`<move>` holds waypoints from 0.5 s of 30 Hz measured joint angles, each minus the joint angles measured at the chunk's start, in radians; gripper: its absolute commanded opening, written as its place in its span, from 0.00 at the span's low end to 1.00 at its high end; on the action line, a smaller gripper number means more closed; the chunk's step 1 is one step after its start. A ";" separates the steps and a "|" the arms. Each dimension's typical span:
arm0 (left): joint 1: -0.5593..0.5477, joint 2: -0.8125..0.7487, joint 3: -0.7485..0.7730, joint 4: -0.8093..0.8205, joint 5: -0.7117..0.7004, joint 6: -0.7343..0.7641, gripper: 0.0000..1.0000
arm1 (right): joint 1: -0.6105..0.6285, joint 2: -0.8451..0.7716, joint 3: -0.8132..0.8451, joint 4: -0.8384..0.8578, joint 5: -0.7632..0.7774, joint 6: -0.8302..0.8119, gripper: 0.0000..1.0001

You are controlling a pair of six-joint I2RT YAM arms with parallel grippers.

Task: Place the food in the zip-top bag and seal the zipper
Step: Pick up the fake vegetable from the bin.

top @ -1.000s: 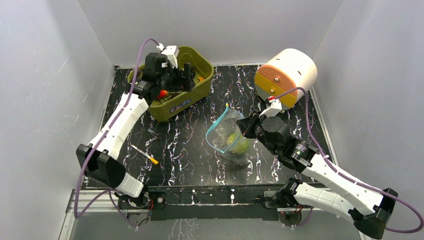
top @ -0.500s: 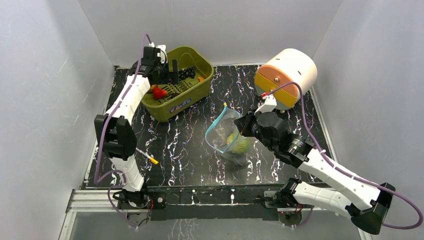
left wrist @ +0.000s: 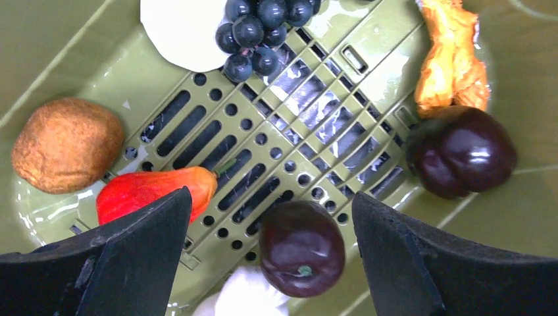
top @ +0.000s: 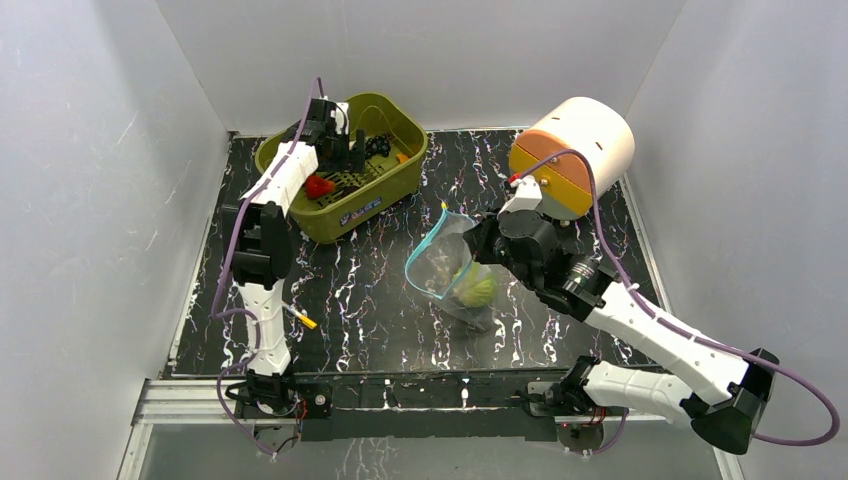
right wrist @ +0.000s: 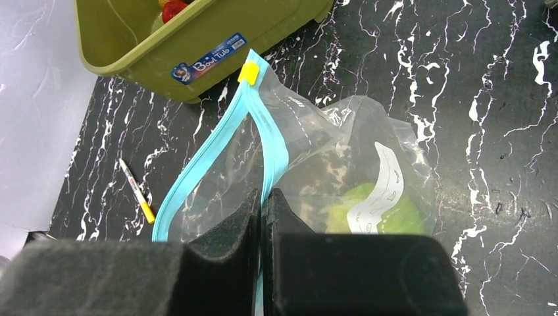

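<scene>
The zip-top bag (right wrist: 329,151) is clear and crumpled, mouth agape, with a pale-green cabbage (right wrist: 368,210) inside. It sits mid-worktop (top: 380,290), black marbled, between grey walls (top: 100,150). My right pincer (right wrist: 262,204) is clamped on its teal zipper (right wrist: 217,148). My left pincer (left wrist: 270,197) hangs wide over the olive bin (left wrist: 66,39), which holds grapes (left wrist: 260,29) and a red fruit (left wrist: 154,194).
</scene>
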 measured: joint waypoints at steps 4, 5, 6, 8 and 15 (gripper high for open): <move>0.012 0.048 0.034 0.023 0.014 0.053 0.83 | 0.000 0.026 0.009 -0.001 0.000 -0.008 0.00; 0.014 0.062 0.051 0.027 0.013 0.064 0.83 | 0.000 0.034 0.014 -0.001 0.000 -0.013 0.00; 0.014 0.076 0.071 0.032 0.013 0.074 0.82 | 0.000 0.042 0.021 -0.002 0.000 -0.019 0.00; 0.018 0.101 0.103 0.056 0.018 0.097 0.82 | 0.000 0.058 0.038 -0.003 0.000 -0.027 0.00; 0.019 0.125 0.122 0.130 0.141 0.141 0.81 | 0.000 0.091 0.093 -0.011 0.001 -0.051 0.00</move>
